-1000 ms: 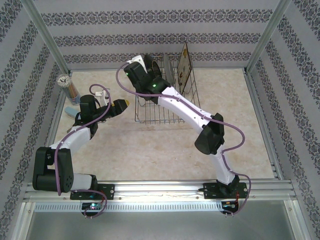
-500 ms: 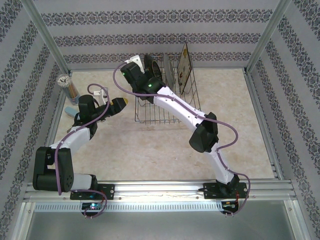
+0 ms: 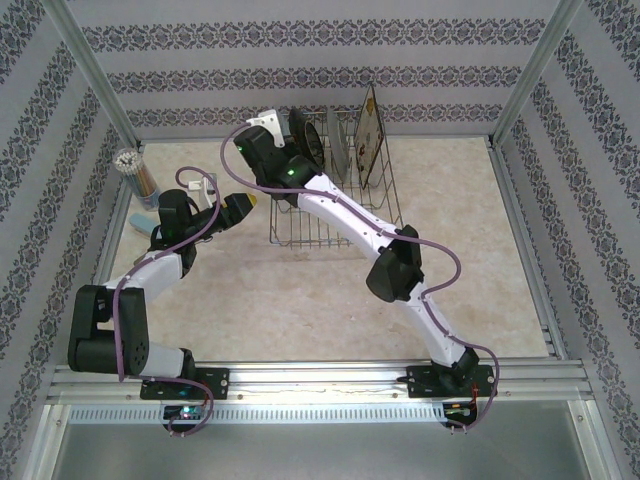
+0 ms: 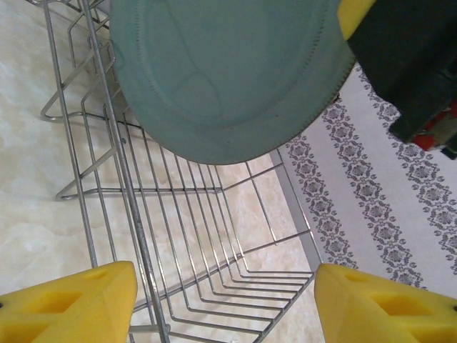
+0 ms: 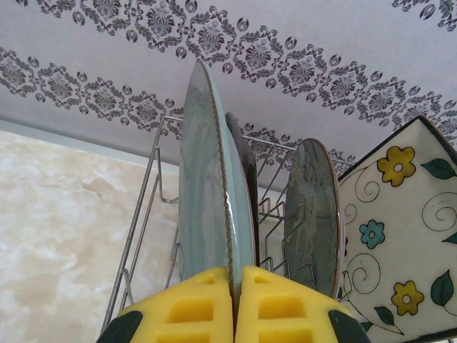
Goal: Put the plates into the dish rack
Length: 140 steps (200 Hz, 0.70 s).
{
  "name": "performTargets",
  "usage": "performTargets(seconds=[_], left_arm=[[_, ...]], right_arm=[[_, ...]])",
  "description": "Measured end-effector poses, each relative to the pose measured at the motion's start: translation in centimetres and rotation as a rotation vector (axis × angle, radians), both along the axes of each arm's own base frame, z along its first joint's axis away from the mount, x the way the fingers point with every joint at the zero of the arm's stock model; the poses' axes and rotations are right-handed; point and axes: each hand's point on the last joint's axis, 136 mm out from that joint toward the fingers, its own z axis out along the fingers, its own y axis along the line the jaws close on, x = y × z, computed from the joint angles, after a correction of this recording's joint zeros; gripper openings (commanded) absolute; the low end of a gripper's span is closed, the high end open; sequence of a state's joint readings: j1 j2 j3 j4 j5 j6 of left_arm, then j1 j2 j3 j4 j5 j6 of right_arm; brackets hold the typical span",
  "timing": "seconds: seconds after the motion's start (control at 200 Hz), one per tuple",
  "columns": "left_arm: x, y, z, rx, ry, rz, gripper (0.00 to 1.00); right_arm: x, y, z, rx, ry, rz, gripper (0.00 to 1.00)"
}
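Note:
My right gripper [image 5: 234, 286] is shut on the rim of the light-blue plate [image 5: 207, 186], which stands on edge over the left end of the wire dish rack [image 3: 330, 215]. Close behind it in the rack stands the dark-brown-rimmed plate [image 5: 248, 179]. To their right are the grey plate [image 5: 310, 214] and the square floral plate [image 5: 400, 229]. In the top view my right gripper [image 3: 262, 135] is at the rack's far left corner. My left gripper [image 4: 225, 307] is open just outside the rack's left side, looking up at the light-blue plate [image 4: 228, 71] and the rack [image 4: 214, 236].
A cup of coloured sticks [image 3: 132, 168] and a small blue object [image 3: 142, 221] stand near the left wall. Metal frame posts [image 3: 100, 80] and patterned walls enclose the table. Open table surface lies in front of the rack.
My right gripper has carried the light-blue plate a little leftward and farther back along the rack. The left arm has stayed in place.

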<state>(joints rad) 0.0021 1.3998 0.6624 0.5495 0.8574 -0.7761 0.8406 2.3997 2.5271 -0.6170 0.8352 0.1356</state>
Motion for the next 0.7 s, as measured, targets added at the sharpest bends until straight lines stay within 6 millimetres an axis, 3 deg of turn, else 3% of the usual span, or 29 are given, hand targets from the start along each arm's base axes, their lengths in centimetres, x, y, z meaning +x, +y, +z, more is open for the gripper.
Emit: performTargets(seconds=[0.555,0.699], left_arm=[[0.2,-0.2,-0.6,-0.029,0.013,-0.007,0.67],[0.2,-0.3,-0.5,-0.037,0.007,-0.015,0.67]], right_arm=[[1.5,0.8,-2.7,-0.022,-0.022,-0.048,0.0],[1.7,0.6,-2.5,-0.021,-0.037,-0.064,0.0]])
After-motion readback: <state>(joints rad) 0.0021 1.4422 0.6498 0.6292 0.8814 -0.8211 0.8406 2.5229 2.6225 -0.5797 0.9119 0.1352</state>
